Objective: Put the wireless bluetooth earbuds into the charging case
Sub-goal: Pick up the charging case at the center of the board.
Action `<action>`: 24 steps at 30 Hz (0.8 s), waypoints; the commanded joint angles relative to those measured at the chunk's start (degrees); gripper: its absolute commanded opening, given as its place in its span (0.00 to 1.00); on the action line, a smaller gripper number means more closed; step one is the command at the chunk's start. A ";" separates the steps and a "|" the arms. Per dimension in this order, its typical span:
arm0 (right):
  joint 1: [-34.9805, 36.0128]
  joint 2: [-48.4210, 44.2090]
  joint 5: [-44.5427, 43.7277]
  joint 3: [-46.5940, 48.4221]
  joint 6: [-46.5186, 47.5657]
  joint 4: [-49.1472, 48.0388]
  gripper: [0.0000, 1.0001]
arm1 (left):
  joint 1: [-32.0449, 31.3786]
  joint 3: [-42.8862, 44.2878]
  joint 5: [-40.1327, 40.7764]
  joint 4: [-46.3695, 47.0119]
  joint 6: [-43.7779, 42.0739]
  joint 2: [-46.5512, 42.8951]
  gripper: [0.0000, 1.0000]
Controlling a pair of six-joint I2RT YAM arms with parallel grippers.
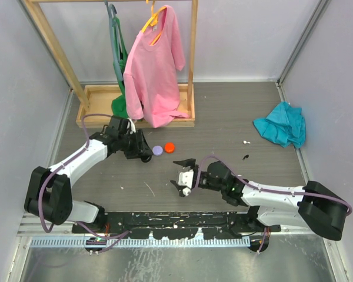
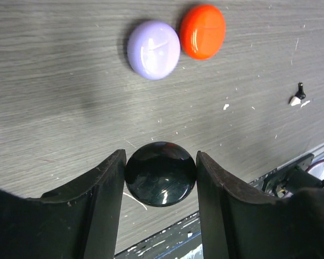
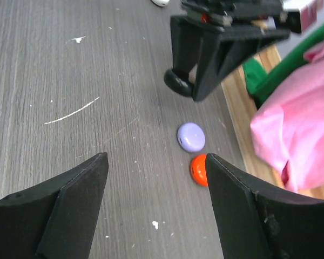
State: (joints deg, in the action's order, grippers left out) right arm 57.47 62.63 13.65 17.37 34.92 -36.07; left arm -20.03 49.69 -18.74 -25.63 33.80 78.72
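A glossy black round charging case with its lid closed sits between the fingers of my left gripper, which is shut on it just above the table. From the right wrist the same case shows under the left gripper. A lilac case and a red case lie side by side just right of it. My right gripper hovers open and empty, below and right of those cases. A white earbud and a dark earbud lie farther right.
A wooden clothes rack with a pink shirt and a green garment stands at the back left. A crumpled blue cloth lies at the right wall. White scuffs mark the grey table.
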 commanded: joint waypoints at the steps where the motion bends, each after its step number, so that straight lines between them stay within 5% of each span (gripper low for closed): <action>1: 3.92 0.78 -0.71 5.10 15.82 2.74 0.77 | -2.81 3.59 -1.62 -1.79 0.95 0.25 0.36; 10: 11.20 8.43 -9.95 9.22 32.23 3.82 0.69 | -9.71 8.62 0.17 -6.89 0.68 3.17 0.35; 24: 14.77 14.75 -20.32 7.99 40.77 -0.95 0.60 | -17.52 15.30 3.99 -12.22 -0.14 8.42 0.35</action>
State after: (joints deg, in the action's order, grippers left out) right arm 71.77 76.14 -2.79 24.84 71.00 -32.45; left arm -36.10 62.02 -15.73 -35.88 34.02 86.21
